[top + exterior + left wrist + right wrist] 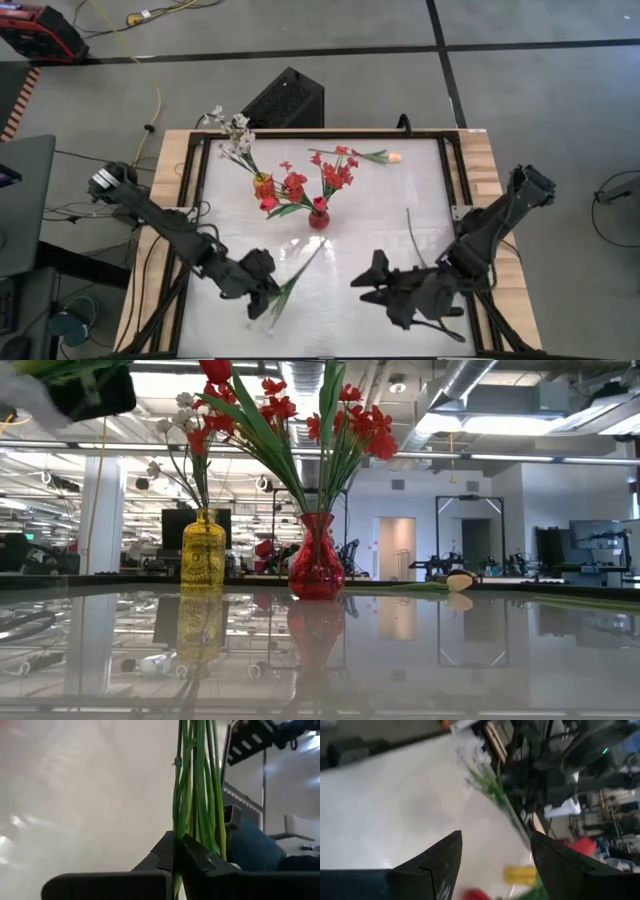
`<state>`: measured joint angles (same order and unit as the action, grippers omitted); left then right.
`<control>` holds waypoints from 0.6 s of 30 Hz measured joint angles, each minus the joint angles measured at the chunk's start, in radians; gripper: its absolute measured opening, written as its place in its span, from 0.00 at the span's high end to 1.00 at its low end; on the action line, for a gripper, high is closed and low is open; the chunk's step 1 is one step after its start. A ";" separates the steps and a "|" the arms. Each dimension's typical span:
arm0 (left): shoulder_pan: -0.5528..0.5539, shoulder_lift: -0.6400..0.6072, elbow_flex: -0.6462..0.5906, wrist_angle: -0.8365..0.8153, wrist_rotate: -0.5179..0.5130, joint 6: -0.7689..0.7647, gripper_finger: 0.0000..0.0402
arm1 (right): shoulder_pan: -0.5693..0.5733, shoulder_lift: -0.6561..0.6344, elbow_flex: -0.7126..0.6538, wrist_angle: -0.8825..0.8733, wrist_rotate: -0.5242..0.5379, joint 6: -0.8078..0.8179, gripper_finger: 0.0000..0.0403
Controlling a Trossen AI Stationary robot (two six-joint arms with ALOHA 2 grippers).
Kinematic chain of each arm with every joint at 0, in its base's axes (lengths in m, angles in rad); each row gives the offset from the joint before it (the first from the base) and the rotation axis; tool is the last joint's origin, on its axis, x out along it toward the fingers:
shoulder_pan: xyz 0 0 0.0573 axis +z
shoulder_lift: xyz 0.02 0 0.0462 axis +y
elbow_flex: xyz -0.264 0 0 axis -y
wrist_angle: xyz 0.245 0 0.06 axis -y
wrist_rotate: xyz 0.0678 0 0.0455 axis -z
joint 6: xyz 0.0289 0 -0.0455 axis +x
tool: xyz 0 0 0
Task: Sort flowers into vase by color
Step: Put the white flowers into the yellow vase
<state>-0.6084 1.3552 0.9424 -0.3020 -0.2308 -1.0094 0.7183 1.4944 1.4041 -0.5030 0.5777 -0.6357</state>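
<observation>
High view: long green-stemmed white-blossom spray (288, 288), held slantwise above the glossy white tabletop (380, 215), in front of and to the left of the red glass vase (318, 217); its blossom end points toward the table's front edge, its stem tip points back toward the vase. Left gripper (262, 296), fingers clenched on this spray's bundle of green stems; the left wrist view shows the stems (192, 795) pinched between the two dark fingertips and running on past them.

Red glass vase, upright near the table's middle, holding bushy red flower clusters (338, 172) with long green leaves. Yellow glass vase (263, 185), upright just to the left of the red vase and slightly behind it, apart from it, holding white small-blossom sprays (238, 132) that lean out toward the back left corner. Red tulip (269, 203), head showing just to the left of the red vase.

Peach-orange tulip bud on a green stem (384, 156), lying flat behind and to the right of the red vase. Green flower stem (414, 236), its head hidden under the right arm, lying flat to the right of the red vase.

Right gripper (360, 283), in front of and to the right of the red vase, fingers released and spread wide, nothing between them.
</observation>
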 joint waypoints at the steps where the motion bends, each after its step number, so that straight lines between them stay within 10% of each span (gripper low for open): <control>1: -0.005 0.021 0.000 0.022 0.012 -0.010 1.00 | 0.005 0.000 -0.020 0.038 -0.001 0.000 0.34; 18: -0.029 0.267 0.001 0.254 0.087 -0.127 1.00 | -0.070 0.287 -0.059 0.243 0.031 -0.001 0.34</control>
<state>-0.6377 1.6226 0.9436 -0.0483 -0.1434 -1.1365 0.6479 1.7819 1.3451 -0.2604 0.6090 -0.6365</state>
